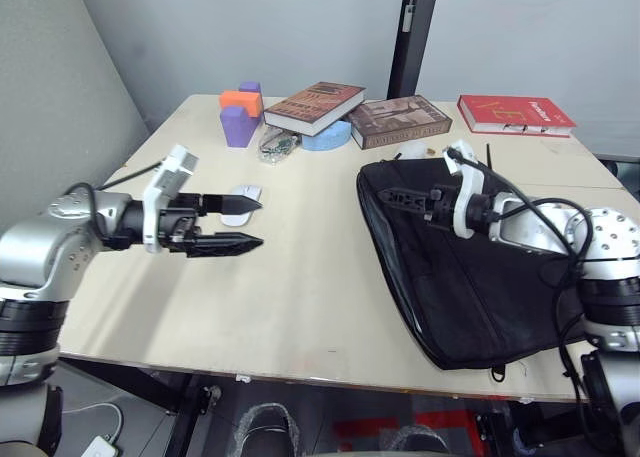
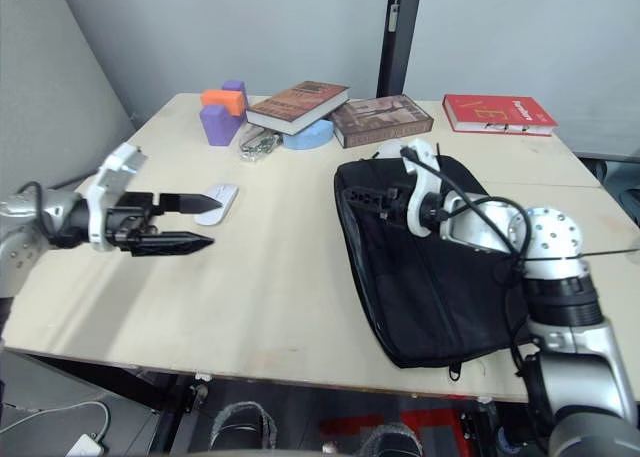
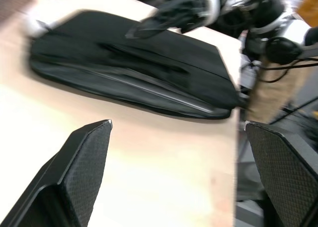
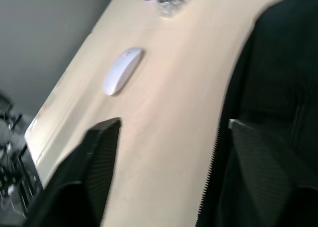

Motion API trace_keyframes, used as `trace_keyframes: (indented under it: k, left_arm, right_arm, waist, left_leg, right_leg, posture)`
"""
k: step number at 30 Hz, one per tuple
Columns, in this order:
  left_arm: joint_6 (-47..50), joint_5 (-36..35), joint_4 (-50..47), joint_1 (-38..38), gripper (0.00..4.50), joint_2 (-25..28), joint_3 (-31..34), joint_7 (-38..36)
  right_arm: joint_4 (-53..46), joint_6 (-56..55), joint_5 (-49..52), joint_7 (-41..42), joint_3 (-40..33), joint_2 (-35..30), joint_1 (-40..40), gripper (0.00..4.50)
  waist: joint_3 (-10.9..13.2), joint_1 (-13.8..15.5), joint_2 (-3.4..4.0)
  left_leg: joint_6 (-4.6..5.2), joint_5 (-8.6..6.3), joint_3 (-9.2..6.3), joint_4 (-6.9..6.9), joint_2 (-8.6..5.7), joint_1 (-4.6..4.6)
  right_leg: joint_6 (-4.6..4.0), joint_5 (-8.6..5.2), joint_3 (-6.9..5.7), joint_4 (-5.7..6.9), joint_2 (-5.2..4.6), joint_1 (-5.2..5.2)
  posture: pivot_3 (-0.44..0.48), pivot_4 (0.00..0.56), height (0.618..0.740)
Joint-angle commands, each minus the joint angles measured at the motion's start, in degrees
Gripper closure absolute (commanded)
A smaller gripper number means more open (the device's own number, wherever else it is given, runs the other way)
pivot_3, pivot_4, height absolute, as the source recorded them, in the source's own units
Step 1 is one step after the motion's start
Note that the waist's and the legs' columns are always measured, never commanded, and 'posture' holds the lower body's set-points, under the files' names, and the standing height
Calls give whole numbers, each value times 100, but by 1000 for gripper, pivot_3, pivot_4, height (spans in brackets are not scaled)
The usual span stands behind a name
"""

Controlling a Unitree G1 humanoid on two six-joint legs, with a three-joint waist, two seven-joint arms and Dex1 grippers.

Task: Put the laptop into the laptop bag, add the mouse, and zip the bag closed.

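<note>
The black laptop bag (image 1: 470, 277) lies flat on the right half of the table, its zip edge facing the middle. The laptop is hidden. The white mouse (image 2: 217, 203) rests on the table to the left, also seen in the right wrist view (image 4: 122, 70). My left gripper (image 1: 250, 223) hovers open just on the near side of the mouse, one finger crossing in front of it, nothing held. Over the bag's far left corner my right gripper (image 1: 397, 197) is open; its fingers straddle the bag's zip edge (image 4: 218, 152). The left wrist view shows the bag (image 3: 134, 73) beyond my spread fingers.
Along the far edge of the table (image 1: 300, 297) are purple and orange blocks (image 1: 240, 112), two stacked-looking brown books (image 1: 314, 107) (image 1: 398, 120), a blue disc (image 1: 326, 137), a clear packet (image 1: 276, 145) and a red book (image 1: 515, 115). A black pole (image 1: 412, 32) stands behind.
</note>
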Motion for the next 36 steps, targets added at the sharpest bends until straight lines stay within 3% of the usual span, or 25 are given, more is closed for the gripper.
trace_keyframes:
  k: [1,4,8,12,19,27,32,36]
  left_arm:
    - [0,157,474,-48,0,363,262,160]
    - [-714,658,858,241,0,675,346,56]
    - [-1198,957,1446,488,0,938,472,-75]
    - [-1423,1067,1888,699,0,1040,670,-108]
    - [-1504,1069,2337,913,0,1038,1047,109]
    - [-1446,1195,2112,641,0,523,804,898]
    - [-1177,1499,2084,202,0,-108,386,1961]
    - [-915,1727,2221,-210,0,-535,199,2780]
  right_arm:
    - [-614,-442,-1312,1865,-32,-1172,122,64]
    - [-565,-1620,-2854,3781,45,-2545,980,64]
    - [-321,-2906,-3796,5696,-1106,-3243,2509,64]
    - [269,-3584,-4746,5981,-2059,-3192,3287,64]
    - [681,-3885,-5392,6607,-3597,-2879,4140,64]
    - [515,-3865,-5304,6681,-3410,-2685,3756,64]
    - [-344,-3388,-4384,6280,-2583,-2196,2503,64]
    - [-561,-3178,-4419,5783,-1741,-1834,1541,64]
  waist:
    - [-2,49,-3]
    - [-4,138,-7]
    - [-10,145,-20]
    - [-11,83,-20]
    - [-14,29,-24]
    - [-16,-67,-21]
    - [-19,-135,-20]
    - [-20,-164,-19]
  left_leg:
    - [0,0,1,0,-1,-6]
    - [1,0,2,-9,2,-9]
    - [9,-6,7,-22,6,-7]
    - [50,-21,17,-3,6,-6]
    - [56,-22,28,24,10,21]
    - [61,-24,43,25,11,87]
    - [64,-21,42,38,12,89]
    - [64,-21,39,48,14,88]
  right_leg:
    - [4,2,1,0,0,-8]
    - [19,10,0,-14,2,-10]
    - [-27,-17,-1,-36,4,-6]
    - [-42,-22,8,-14,1,-13]
    - [-62,-33,24,30,1,-10]
    - [-67,-34,38,35,0,40]
    - [-70,-32,39,56,1,40]
    - [-71,-33,39,72,2,39]
  posture:
    - [0,150,740]
    - [0,150,740]
    - [0,150,740]
    - [0,150,740]
    - [0,150,740]
    - [0,150,740]
    - [0,150,740]
    - [0,150,740]
